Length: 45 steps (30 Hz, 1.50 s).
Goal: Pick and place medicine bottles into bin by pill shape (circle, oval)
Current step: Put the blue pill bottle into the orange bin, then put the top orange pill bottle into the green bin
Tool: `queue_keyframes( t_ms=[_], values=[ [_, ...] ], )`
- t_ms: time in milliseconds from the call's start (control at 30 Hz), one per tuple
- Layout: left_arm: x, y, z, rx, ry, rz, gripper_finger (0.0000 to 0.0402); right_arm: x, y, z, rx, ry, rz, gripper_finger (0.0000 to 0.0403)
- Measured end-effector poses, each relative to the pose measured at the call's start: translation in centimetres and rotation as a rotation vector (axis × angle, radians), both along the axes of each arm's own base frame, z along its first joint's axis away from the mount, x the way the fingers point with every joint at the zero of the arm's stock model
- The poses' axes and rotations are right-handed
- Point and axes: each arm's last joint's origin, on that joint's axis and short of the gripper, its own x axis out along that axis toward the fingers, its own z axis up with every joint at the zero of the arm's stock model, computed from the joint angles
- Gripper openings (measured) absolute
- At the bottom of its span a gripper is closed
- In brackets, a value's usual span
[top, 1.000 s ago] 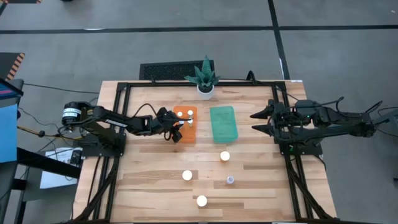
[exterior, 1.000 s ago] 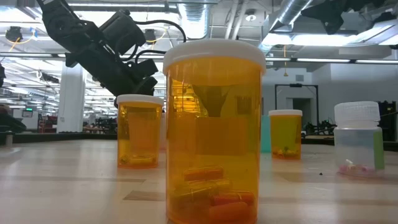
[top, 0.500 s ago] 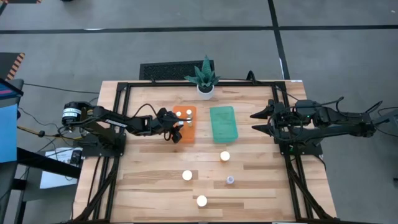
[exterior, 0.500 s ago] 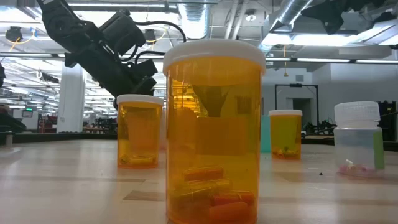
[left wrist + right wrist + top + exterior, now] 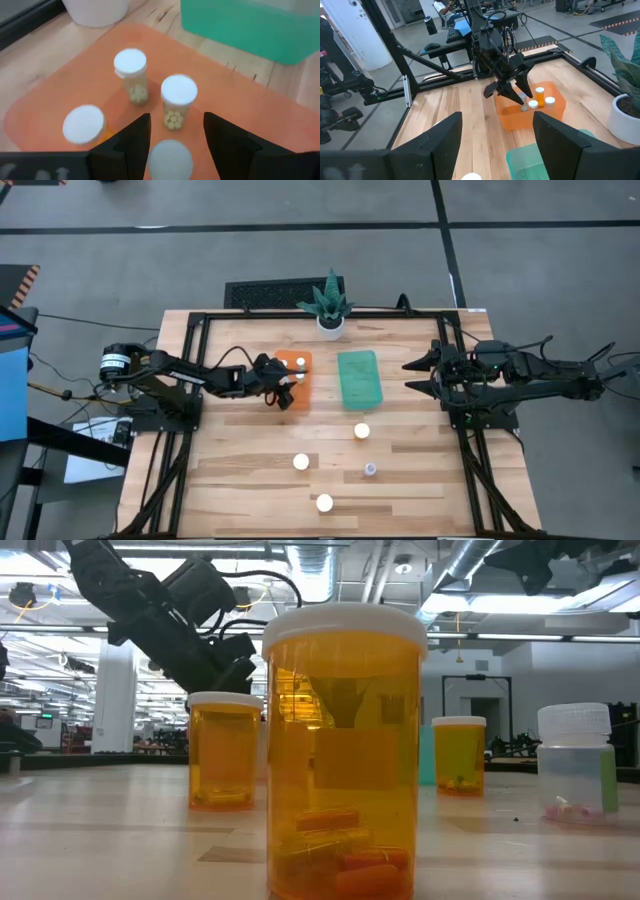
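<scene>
- Left gripper (image 5: pixel 287 387) hangs over the orange bin (image 5: pixel 297 380), fingers (image 5: pixel 131 145) apart, one either side of a white-capped bottle (image 5: pixel 170 159) without gripping it.
- Three more bottles (image 5: pixel 179 99) stand in that bin.
- Green bin (image 5: pixel 360 378) lies just beside it, at 3 o'clock.
- Four bottles (image 5: pixel 362 431) stand on the table (image 5: pixel 230 470), toward 6 o'clock.
- Right gripper (image 5: pixel 412 375) waits at the table's 3 o'clock edge, fingers wide, holding nothing.

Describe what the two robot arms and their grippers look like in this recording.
Both arms are dark, nearly black, built of jointed segments with black cables looping along them. The left arm has a round silver-grey disc at its elbow. Each ends in a two-finger gripper: the left gripper and right gripper have broad, flat, matte black fingers tapering toward the tips.
</scene>
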Motion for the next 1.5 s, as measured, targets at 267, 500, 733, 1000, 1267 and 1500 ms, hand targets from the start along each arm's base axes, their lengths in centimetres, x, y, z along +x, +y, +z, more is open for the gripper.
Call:
queue_keyframes(
  t_ms=[267,500,733,1000,1267,1500],
  values=[
    [0.4,0.0,0.4,0.011,-0.004,-0.005,0.0175,0.0,0.0,0.0,0.000,0.000,0.002,0.0255],
    [0.4,0.1,0.5,0.011,-0.003,-0.004,0.0175,0.0,0.0,0.0,0.001,0.001,0.003,0.0255],
    [0.0,0.0,1.5,0.009,-0.037,0.003,0.0175,0.0,0.0,0.0,0.001,0.001,0.005,0.0255],
    [-1.0,-0.1,4.2,0.019,-0.127,0.015,0.0175,0.0,0.0,0.0,0.009,0.004,0.004,0.0255],
    [-0.2,-2.3,10.7,-0.055,-0.383,-0.137,0.0175,-0.3,0.1,-1.2,0.054,0.124,-0.003,0.0255],
    [3.0,-6.2,17.5,-0.011,-0.534,-0.275,0.0175,-0.5,0.1,-1.7,0.083,0.183,0.004,0.0255]
  ],
)
